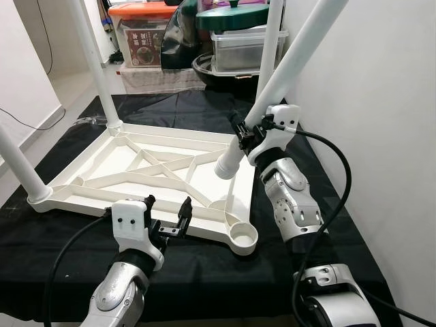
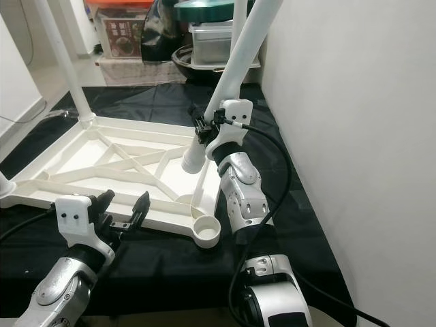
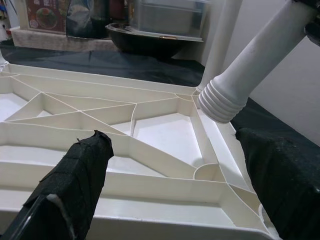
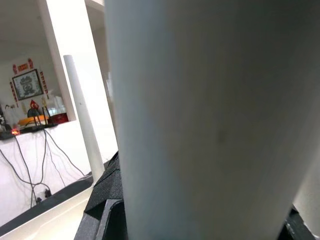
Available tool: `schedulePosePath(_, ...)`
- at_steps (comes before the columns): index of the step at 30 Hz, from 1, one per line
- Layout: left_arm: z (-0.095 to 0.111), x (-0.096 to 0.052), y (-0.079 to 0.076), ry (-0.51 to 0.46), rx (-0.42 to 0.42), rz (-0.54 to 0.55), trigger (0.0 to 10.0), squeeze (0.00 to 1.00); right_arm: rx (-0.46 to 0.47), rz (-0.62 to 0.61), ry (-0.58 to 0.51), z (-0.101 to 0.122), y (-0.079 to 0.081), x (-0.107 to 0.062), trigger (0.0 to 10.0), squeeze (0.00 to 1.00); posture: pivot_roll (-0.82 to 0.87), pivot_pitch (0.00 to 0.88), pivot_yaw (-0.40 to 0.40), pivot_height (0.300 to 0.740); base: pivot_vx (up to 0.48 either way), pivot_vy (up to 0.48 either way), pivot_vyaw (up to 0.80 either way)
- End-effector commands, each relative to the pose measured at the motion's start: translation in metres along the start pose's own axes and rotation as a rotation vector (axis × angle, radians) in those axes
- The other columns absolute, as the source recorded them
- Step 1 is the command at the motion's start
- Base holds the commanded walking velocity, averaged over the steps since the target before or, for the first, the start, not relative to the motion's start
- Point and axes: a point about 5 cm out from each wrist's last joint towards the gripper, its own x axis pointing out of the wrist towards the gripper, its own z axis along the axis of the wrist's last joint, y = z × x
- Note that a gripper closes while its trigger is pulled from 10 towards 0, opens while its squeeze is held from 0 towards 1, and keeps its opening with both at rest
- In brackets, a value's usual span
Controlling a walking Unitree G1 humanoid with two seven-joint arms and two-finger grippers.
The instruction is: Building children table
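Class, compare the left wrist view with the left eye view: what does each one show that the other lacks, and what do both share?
Left wrist view alone: the ridged threaded end of the white plastic table leg seen close up, beyond the left gripper's black padded fingers.

Left eye view alone: the right gripper clamped on that leg, the empty round corner socket, and the orange-lidded storage box.

Both: the upturned white ribbed plastic tabletop on black cloth, left gripper jaws open.

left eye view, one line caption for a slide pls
Right gripper holds a white table leg tilted above the upturned tabletop; the open left gripper waits at its near edge.
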Motion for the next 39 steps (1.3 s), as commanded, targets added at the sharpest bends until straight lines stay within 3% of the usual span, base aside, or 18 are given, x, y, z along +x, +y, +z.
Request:
schedulePosePath(1,-0.0018,-0.0001,0.0027,-0.001,0.008,0.013,10.0,0.0,-0.004,0.005,0.001,-0.0001,0.0016,0.0008,10.0,0.0,-0.01,0.0,-0.005,0.74,0.0,0.0,0.0)
schedulePosePath(39,-0.0019,0.0002,0.0019,0.001,0.003,0.014,10.0,0.0,-0.01,-0.012,0.003,0.001,-0.003,0.0011,10.0,0.0,0.0,0.012,-0.01,0.74,0.0,0.0,0.0)
